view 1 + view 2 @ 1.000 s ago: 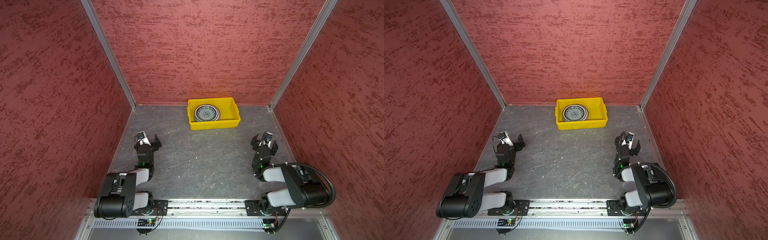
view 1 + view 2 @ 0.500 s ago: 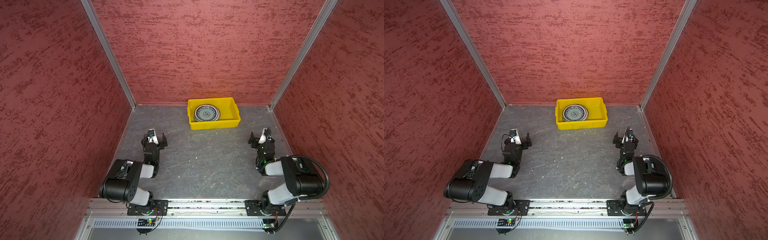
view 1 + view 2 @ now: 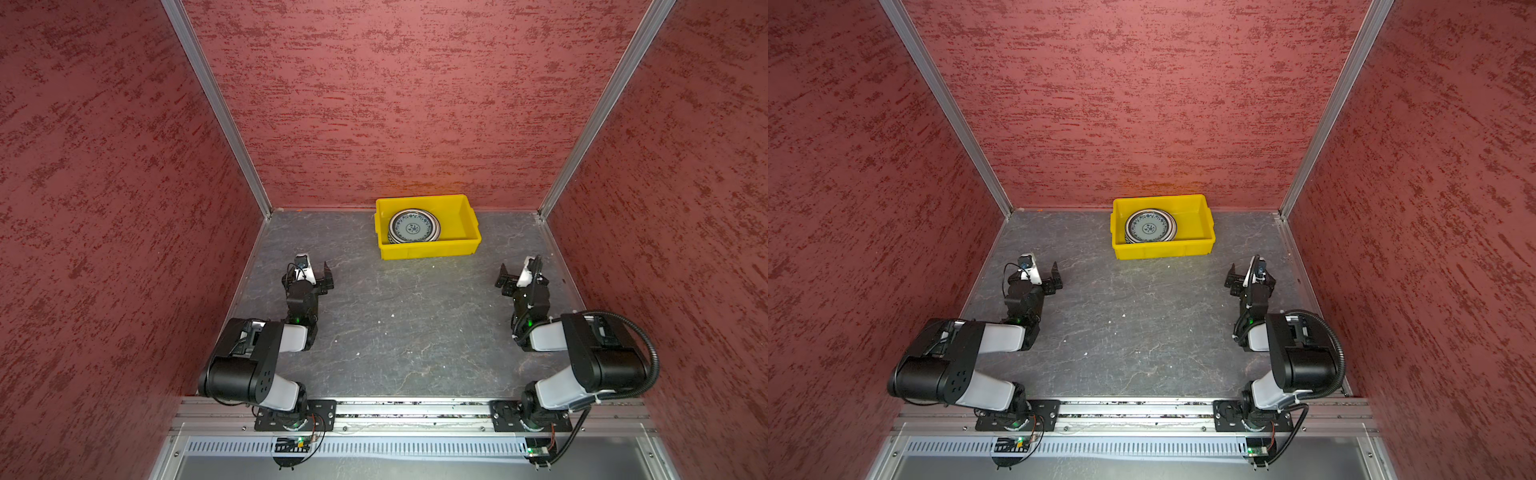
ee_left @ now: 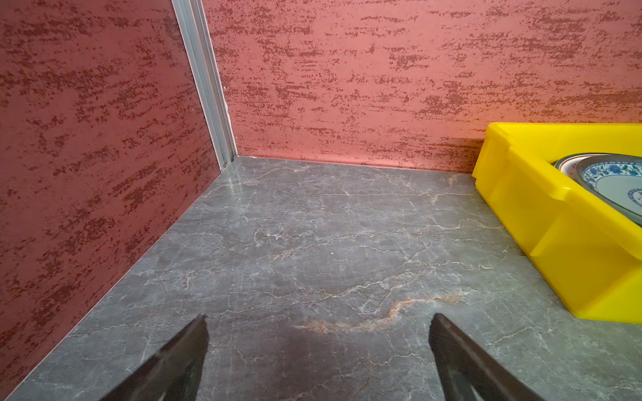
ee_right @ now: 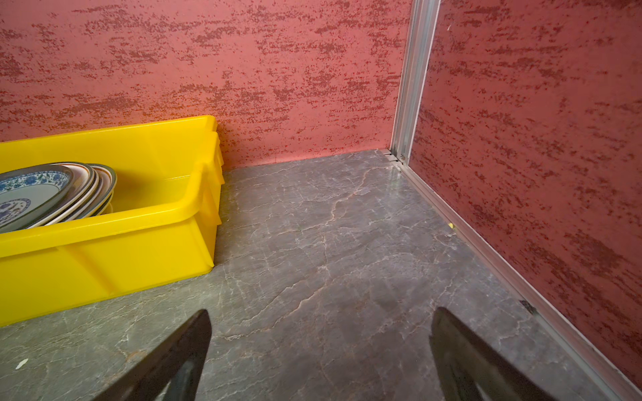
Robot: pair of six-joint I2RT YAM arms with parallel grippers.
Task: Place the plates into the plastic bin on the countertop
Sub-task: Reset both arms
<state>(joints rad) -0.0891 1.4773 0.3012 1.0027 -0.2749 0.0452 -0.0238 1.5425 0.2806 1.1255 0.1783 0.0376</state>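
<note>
At the back of the countertop, against the rear wall, stood one yellow bin, and in its left half lay one stack of plates. The top plate was blue-patterned; the right wrist view showed at least four rims in the stack, but the full count could not be told. No plate lay outside the bin in any view. There were two arms, both folded low with elbows back near the front rail and forearms reaching forward. The left gripper hung low over the countertop near the left wall, the right gripper likewise near the right wall, both well short of the bin. In the wrist views each gripper had its jaws spread wide and held nothing.
</note>
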